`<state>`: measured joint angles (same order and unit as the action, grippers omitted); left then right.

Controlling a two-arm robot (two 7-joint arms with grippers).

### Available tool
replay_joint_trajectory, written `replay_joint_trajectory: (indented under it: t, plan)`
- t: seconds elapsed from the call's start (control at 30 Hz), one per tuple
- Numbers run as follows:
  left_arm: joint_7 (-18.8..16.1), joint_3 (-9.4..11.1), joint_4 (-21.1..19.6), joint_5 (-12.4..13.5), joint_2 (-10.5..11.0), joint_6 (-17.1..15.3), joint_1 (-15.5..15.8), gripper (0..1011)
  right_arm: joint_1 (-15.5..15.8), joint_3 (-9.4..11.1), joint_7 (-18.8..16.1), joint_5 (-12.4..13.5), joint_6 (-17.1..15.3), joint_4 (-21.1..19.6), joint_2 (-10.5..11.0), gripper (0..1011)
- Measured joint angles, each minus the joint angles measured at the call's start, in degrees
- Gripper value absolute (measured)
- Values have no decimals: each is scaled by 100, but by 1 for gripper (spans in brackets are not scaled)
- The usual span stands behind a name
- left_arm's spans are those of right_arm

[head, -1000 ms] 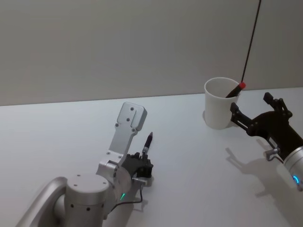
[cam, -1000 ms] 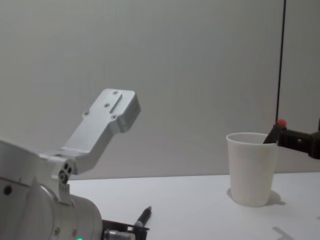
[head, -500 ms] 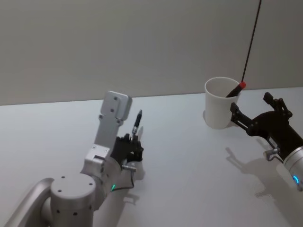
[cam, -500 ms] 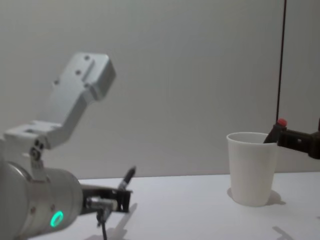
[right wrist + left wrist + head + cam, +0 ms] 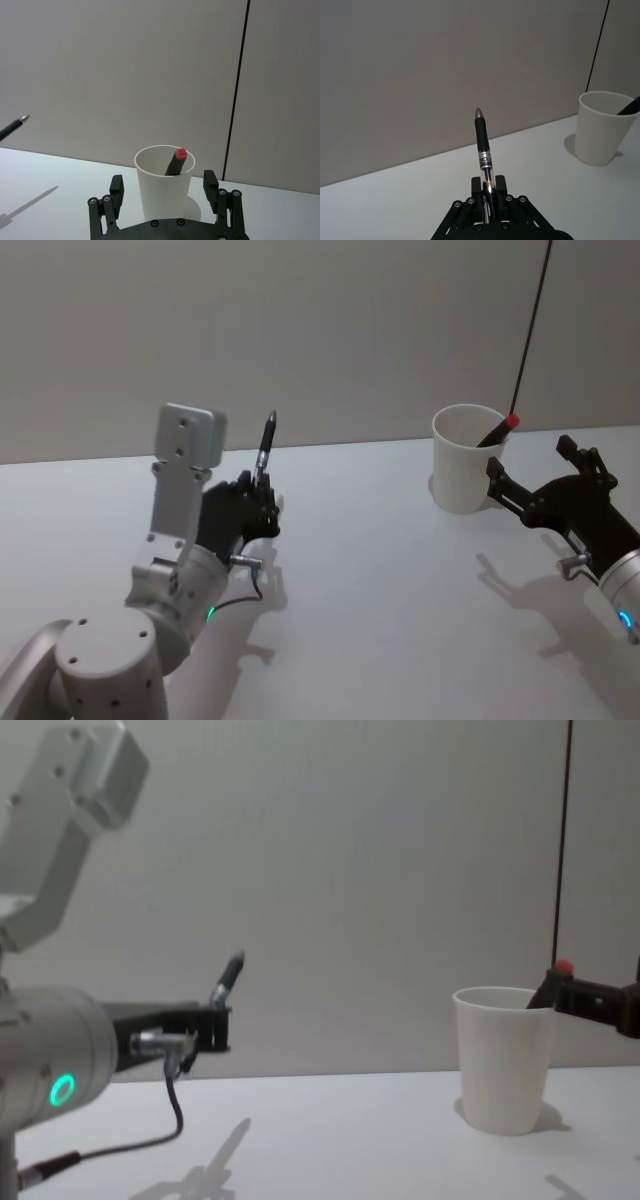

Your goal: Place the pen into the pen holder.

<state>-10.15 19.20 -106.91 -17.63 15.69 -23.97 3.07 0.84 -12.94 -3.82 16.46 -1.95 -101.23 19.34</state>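
The pen (image 5: 265,445) is clamped at its lower end by the left gripper (image 5: 255,502) and held tip-up above the table (image 5: 380,570). The pen holder (image 5: 462,475), with a red-capped marker (image 5: 497,429) in it, stands at 3 o'clock. The right gripper (image 5: 530,457) is spread wide at the holder's 4 o'clock.

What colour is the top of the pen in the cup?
The top is red; right wrist view.

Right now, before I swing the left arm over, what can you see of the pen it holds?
The pen is slim: silvery cone tip, black grip, then a clear barrel with a printed band. The left gripper is shut on its lower barrel, tip pointing up at a slight tilt. It hangs above the table, well left of the paper cup, touching nothing else.
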Motion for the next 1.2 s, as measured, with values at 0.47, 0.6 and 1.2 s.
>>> replay_joint_trajectory:
  t: [0.47, 0.6, 1.2]
  plan:
    - [761, -188, 63, -194, 133, 1252, 13, 160, 0, 0, 0, 0, 0, 0, 0, 1001]
    - [1005, -211, 130, -220, 135, 1488, 61, 160, 0, 0, 0, 0, 0, 0, 0, 1001]
    - [2436, -170, 520, -349, 55, 2185, 321, 160, 0, 0, 0, 0, 0, 0, 0, 1001]
